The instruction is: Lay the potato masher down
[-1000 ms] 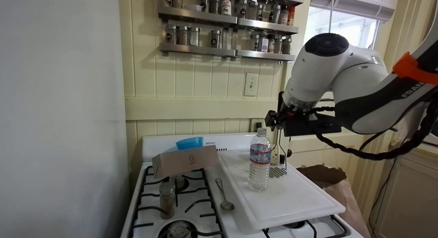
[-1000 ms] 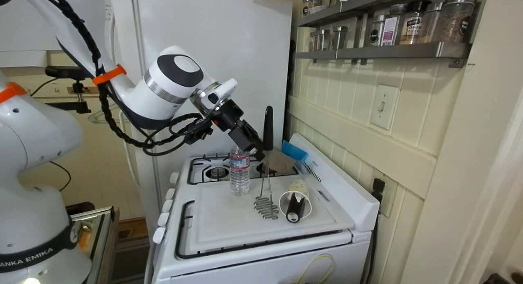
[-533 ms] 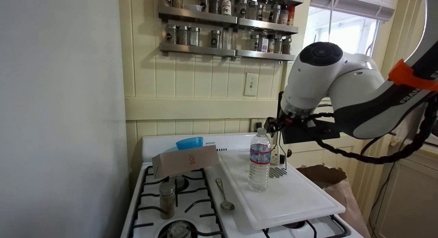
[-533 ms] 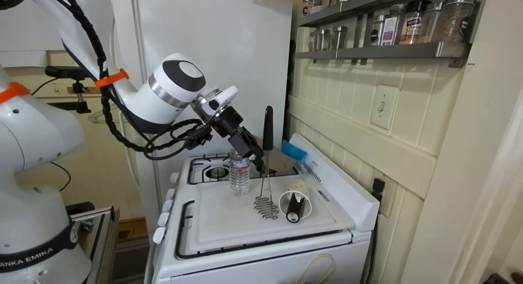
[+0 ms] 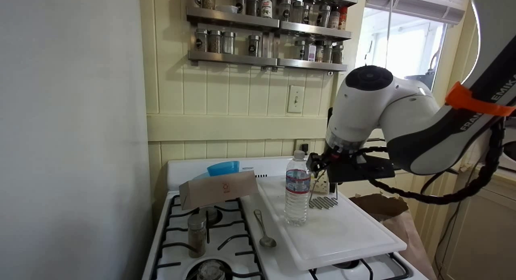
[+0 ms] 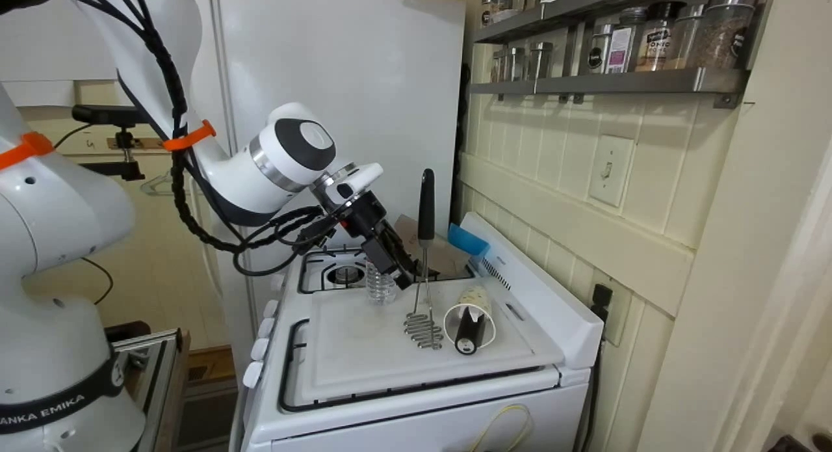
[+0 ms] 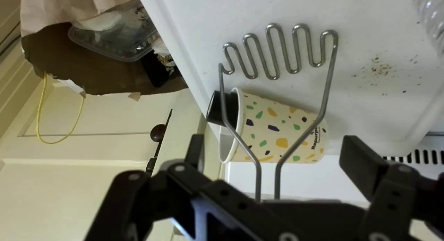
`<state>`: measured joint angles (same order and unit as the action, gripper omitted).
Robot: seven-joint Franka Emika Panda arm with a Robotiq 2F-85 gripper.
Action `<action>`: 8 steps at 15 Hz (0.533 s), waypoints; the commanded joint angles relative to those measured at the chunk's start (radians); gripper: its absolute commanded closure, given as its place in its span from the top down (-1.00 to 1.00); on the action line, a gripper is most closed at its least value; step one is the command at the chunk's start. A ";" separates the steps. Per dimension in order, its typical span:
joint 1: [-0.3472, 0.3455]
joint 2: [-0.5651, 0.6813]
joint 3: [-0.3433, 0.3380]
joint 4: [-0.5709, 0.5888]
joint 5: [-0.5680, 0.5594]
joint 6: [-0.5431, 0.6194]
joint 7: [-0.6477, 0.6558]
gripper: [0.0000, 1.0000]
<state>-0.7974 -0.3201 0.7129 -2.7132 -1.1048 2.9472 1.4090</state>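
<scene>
Since half a second ago: hand (image 7: pixel 275 149) sits lower in both exterior views. Clear water bottle (image 5: pixel 297 191) stands slightly further toward 9 o'clock in an exterior view. Potato masher (image 6: pixel 426 231) keeps its place, upright.

Counts: one masher. One bottle. One patterned cup (image 7: pixel 277 123), on its side, one dark cylinder (image 6: pixel 468 335) in its mouth. One white cutting board (image 5: pixel 350 237) bearing masher, bottle and cup, on one stove (image 6: pixel 422 419). In an exterior view, reading from the bottle: one spoon (image 5: pixel 267 240) at 7 o'clock, one lidded jar (image 5: pixel 197 235) at 8, one cardboard box (image 5: pixel 219 189) at 9, one blue plastic piece (image 5: pixel 223 168) between 9 and 10.

Masher against hand: hand is wide, fingers (image 7: pixel 360 164) well apart. Masher stands on its wire head (image 7: pixel 272 50), dark handle (image 6: pixel 427 198) uppermost. In an exterior view, from the hand: handle at 1 o'clock, wire head between 5 and 6. In the wrist view: wire head at 12 o'clock, two wires running toward 6 across the gap between the fingers until the hand's body covers them. Whether hand and masher touch, cannot tell.
</scene>
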 commanded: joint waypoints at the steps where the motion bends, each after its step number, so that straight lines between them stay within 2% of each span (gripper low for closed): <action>1: -0.002 0.008 0.000 0.004 0.000 0.000 0.000 1.00; 7: -0.050 0.069 0.027 0.041 -0.064 0.032 0.052 1.00; 8: -0.055 0.082 0.029 0.044 -0.060 0.030 0.064 0.93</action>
<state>-0.8126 -0.2897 0.7183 -2.6917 -1.1213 2.9530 1.4117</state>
